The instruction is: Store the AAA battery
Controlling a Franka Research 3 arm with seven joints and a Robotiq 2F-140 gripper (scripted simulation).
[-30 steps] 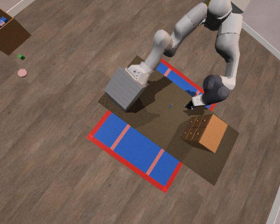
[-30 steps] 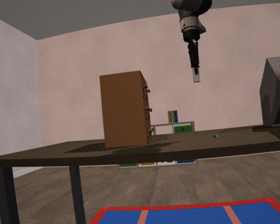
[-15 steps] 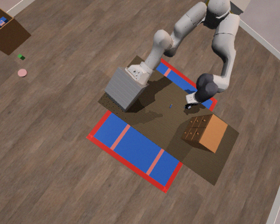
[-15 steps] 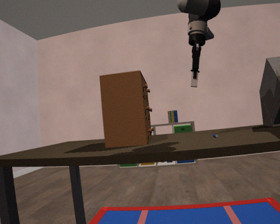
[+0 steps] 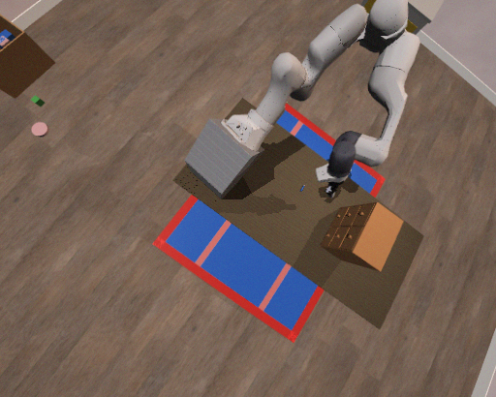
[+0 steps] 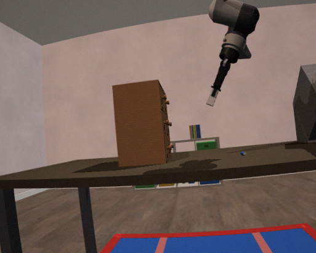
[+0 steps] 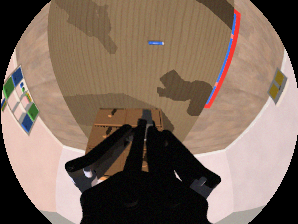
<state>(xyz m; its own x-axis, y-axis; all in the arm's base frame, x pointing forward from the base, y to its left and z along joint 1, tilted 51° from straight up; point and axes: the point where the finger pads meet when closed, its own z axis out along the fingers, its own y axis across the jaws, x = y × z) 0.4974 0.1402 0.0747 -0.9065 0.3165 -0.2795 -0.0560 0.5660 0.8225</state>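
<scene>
The small brown chest point(image 5: 362, 234) stands on the dark table, and all its drawers look pushed in. It also shows in the exterior view point(image 6: 141, 123), with its knobs facing right. The blue AAA battery point(image 5: 302, 188) lies on the table to the left of the chest front. It also shows in the exterior view point(image 6: 242, 153) and in the wrist view point(image 7: 156, 43). My gripper point(image 5: 330, 190) point(image 6: 212, 99) is shut and empty. It hangs tilted in the air, above the table between the chest and the battery. In the wrist view my fingers point(image 7: 145, 124) are pressed together in front of the chest's drawers.
A grey block point(image 5: 220, 159) carries the arm's base at the table's far left. A blue and red mat point(image 5: 240, 266) lies on the floor beside the table. A shelf with books point(image 6: 197, 139) stands behind the table.
</scene>
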